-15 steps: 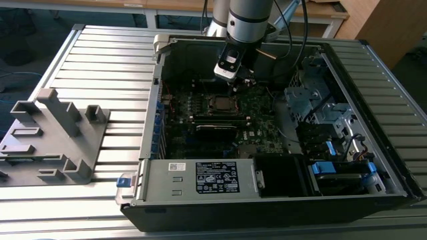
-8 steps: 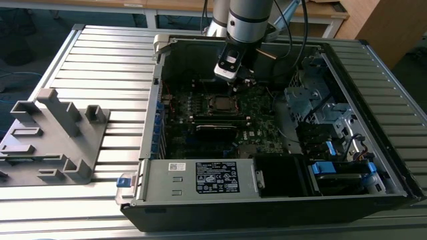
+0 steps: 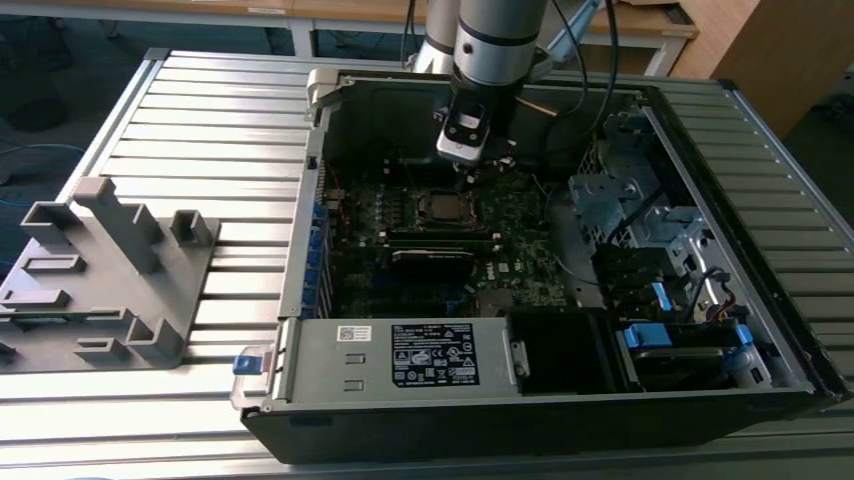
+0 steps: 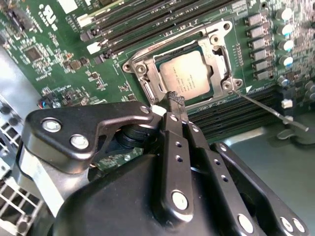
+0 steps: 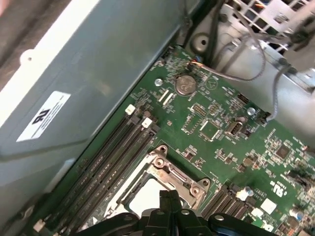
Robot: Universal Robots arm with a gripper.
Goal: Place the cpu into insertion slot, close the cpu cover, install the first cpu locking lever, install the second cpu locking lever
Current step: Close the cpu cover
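The cpu (image 4: pixel 189 76) lies flat in the insertion slot (image 4: pixel 139 69), its silver-grey top showing through the window of the cpu cover (image 4: pixel 149 87), which lies down over it. A thin wire locking lever (image 4: pixel 261 105) juts out from one socket corner across the black memory slots. My gripper (image 4: pixel 176 98) is shut, holding nothing, with its tip right at the socket's edge. In the exterior view the gripper (image 3: pixel 467 160) hangs just behind the socket (image 3: pixel 441 207). In the first wrist view the fingertips (image 5: pixel 170 199) sit over the socket frame (image 5: pixel 172 174).
The motherboard lies inside an open computer case (image 3: pixel 300 300) on a slatted table. A labelled power supply (image 3: pixel 427 355) fills the case front, and a drive cage (image 3: pixel 641 200) with cables stands at the exterior view's right. A grey fixture (image 3: pixel 107 270) sits outside the case.
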